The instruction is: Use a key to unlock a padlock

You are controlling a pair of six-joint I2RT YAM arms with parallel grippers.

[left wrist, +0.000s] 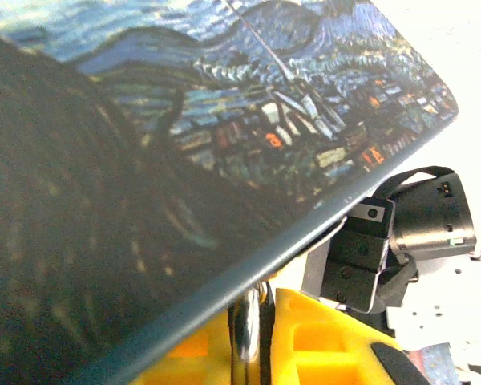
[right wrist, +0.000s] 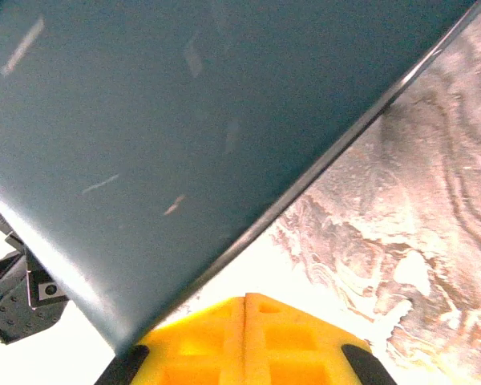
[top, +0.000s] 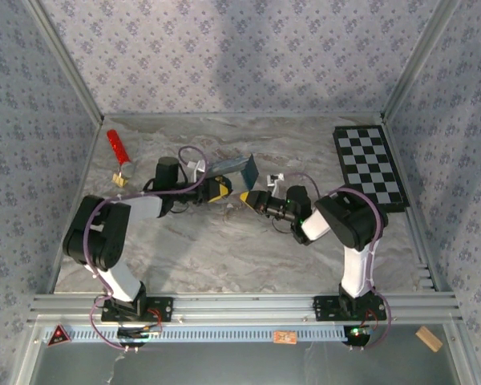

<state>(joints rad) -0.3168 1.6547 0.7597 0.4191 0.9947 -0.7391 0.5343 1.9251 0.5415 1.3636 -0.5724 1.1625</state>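
right hand (right wrist: 245,313) is closed beside smooth painted tin (right wrist: 184,120); left hand (left wrist: 255,317) pinches its edge (left wrist: 244,343).

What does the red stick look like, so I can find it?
Find the grey marble table and look at its far left corner, by the flowery wall. The red stick lies there at a slant. It is the only bright red thing on the table; the little block beside it is tan.
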